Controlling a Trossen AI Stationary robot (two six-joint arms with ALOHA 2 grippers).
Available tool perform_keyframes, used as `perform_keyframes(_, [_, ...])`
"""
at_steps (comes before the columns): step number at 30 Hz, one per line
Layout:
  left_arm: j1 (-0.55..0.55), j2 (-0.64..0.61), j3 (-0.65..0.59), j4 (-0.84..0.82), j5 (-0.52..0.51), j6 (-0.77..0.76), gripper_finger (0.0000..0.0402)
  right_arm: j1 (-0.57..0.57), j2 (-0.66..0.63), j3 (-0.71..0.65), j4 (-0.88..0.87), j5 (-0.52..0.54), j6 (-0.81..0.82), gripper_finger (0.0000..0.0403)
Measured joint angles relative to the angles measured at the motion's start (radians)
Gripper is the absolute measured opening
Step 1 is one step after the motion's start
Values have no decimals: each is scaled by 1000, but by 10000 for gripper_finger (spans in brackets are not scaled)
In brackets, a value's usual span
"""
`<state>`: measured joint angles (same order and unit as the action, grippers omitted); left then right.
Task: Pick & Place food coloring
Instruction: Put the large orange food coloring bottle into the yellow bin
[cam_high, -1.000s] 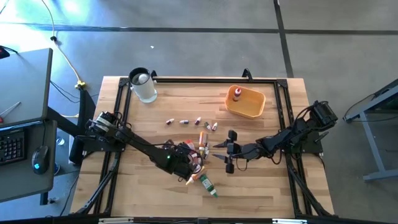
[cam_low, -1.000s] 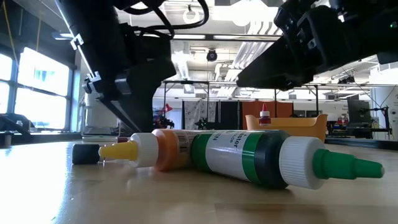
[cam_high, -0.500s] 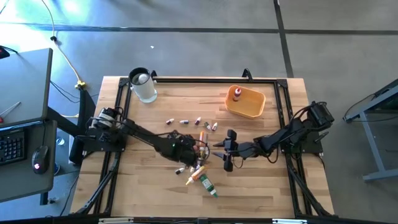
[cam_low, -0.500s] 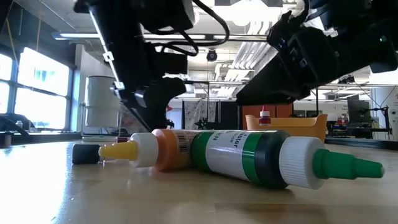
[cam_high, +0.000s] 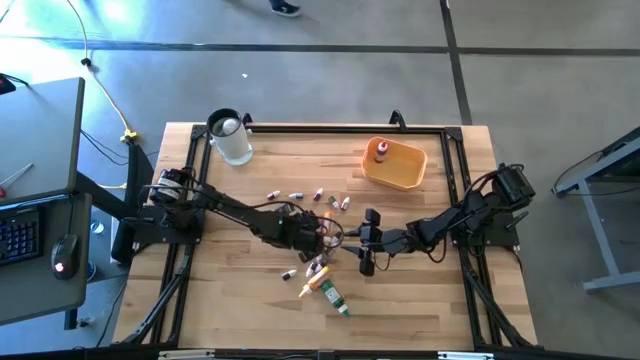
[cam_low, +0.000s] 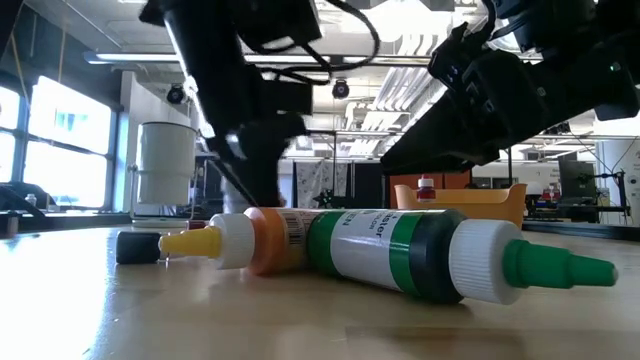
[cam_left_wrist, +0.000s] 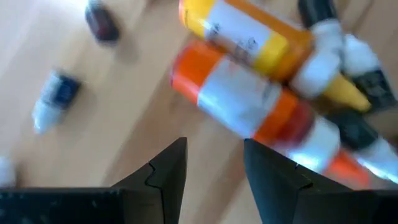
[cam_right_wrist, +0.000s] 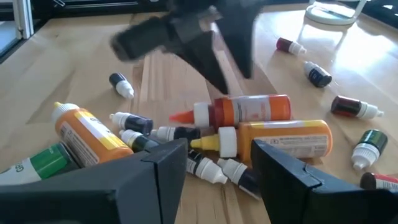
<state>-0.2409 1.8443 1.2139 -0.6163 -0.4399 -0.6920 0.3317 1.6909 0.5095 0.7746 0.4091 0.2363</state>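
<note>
Several food coloring bottles lie on their sides in a pile (cam_high: 318, 250) at the table's middle. Among them are an orange one (cam_left_wrist: 249, 106), a yellow-orange one (cam_right_wrist: 283, 140), and a green one (cam_low: 420, 255) nearest the low camera with an orange, yellow-tipped one (cam_low: 250, 240) beside it. Small vials (cam_high: 305, 195) lie in a row on the far side of the pile. My left gripper (cam_left_wrist: 214, 165) is open just above the orange bottle, at the pile's left side (cam_high: 310, 230). My right gripper (cam_right_wrist: 217, 163) is open, low at the pile's right side (cam_high: 348, 240), with no bottle between its fingers.
An orange-yellow tray (cam_high: 395, 165) near the far right holds one red bottle (cam_high: 381, 151). A clear round jar (cam_high: 230, 138) stands at the far left corner. Black rails (cam_high: 330, 127) run along the table's edges. Bare wood lies on the near side and to the left.
My left gripper has moved from the pile's near-left side toward the table's far edge and a little right, over the pile's middle. A small vial and the bottles it covered show again on the pile's near side. My right arm has kept nearly still.
</note>
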Motion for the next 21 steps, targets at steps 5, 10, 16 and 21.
perform_keyframes(5, [-66, -18, -1, 19, -50, -193, 153, 2, 0, 0, -8, 0, 0, 171])
perform_keyframes(10, [-126, -4, 2, 78, -121, -374, 153, 3, 0, 0, -6, 0, 0, 171])
perform_keyframes(16, [-146, 32, 1, 118, -172, -524, 153, 3, 0, 0, 0, -1, 0, 171])
perform_keyframes(21, [-145, 54, -1, 136, -211, -622, 153, 3, 0, 0, -5, 0, -20, 171])
